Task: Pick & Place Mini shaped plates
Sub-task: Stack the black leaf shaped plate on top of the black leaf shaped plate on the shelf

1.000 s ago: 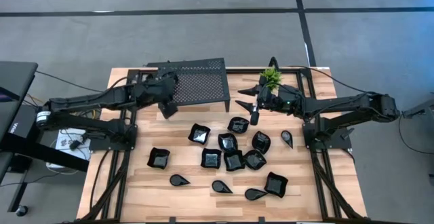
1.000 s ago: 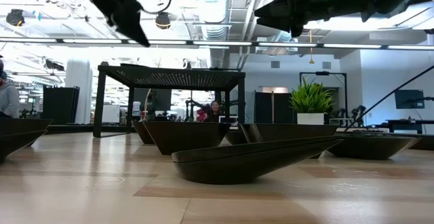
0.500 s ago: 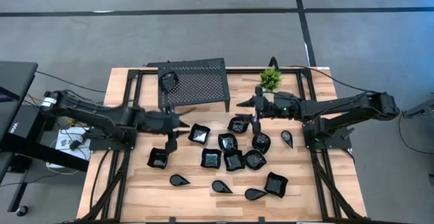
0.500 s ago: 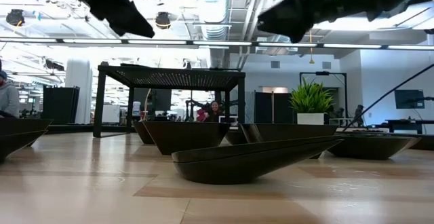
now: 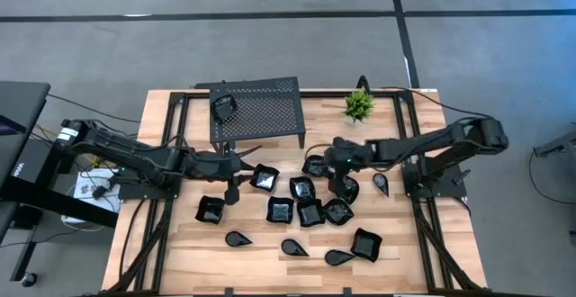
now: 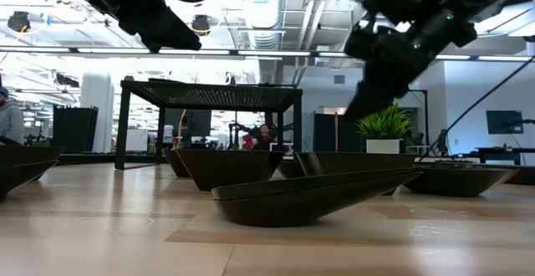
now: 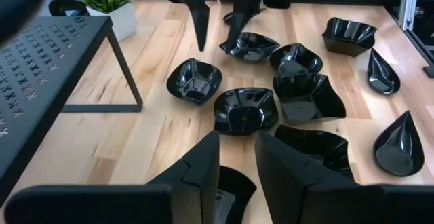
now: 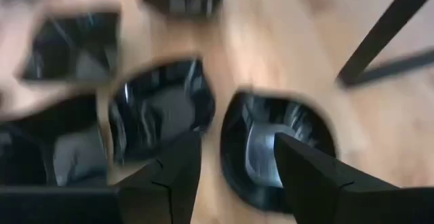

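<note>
Crowding mid-table before the perforated stand (image 5: 256,108) and potted plant (image 5: 359,104), the mini shaped plates (image 5: 306,202) lay loose; both parted, empty grippers, left (image 5: 232,192) and right (image 5: 335,178), had descended among them

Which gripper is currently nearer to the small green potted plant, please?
Right. The right gripper is open over the plates just below the potted plant; the left gripper is open far across the table, in front of the perforated stand.

Spread fingers (image 8: 169,176) over blurred black plates (image 8: 159,108) on wood.
</note>
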`<action>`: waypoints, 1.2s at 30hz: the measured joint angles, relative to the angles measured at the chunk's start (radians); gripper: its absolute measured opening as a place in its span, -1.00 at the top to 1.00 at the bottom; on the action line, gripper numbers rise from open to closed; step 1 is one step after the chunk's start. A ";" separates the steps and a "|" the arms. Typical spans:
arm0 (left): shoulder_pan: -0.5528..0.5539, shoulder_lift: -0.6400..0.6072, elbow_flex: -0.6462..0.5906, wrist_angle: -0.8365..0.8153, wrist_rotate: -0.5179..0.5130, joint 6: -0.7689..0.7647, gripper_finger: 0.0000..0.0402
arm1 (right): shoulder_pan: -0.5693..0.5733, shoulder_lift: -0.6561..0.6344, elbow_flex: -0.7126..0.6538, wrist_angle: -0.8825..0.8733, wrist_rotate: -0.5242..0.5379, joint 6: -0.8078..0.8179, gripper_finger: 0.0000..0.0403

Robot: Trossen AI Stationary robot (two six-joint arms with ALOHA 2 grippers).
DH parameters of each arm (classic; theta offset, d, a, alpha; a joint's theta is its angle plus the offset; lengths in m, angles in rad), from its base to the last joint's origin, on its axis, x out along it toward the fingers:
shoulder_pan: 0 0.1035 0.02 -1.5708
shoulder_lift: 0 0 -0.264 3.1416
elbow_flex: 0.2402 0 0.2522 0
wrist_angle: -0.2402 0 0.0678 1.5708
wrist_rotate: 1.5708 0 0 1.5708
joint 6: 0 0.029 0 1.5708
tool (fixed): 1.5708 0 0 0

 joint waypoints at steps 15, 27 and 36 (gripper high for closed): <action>0.000 -0.001 0.000 0.001 0.000 0.000 0.52 | 0.063 0.243 0.165 -0.224 0.066 -0.083 0.12; 0.000 -0.001 0.000 0.004 0.000 -0.002 0.52 | 0.033 0.335 0.169 -0.214 0.125 -0.187 0.43; 0.000 -0.001 0.000 0.007 0.000 -0.001 0.52 | 0.041 0.253 0.172 -0.229 0.154 -0.192 0.95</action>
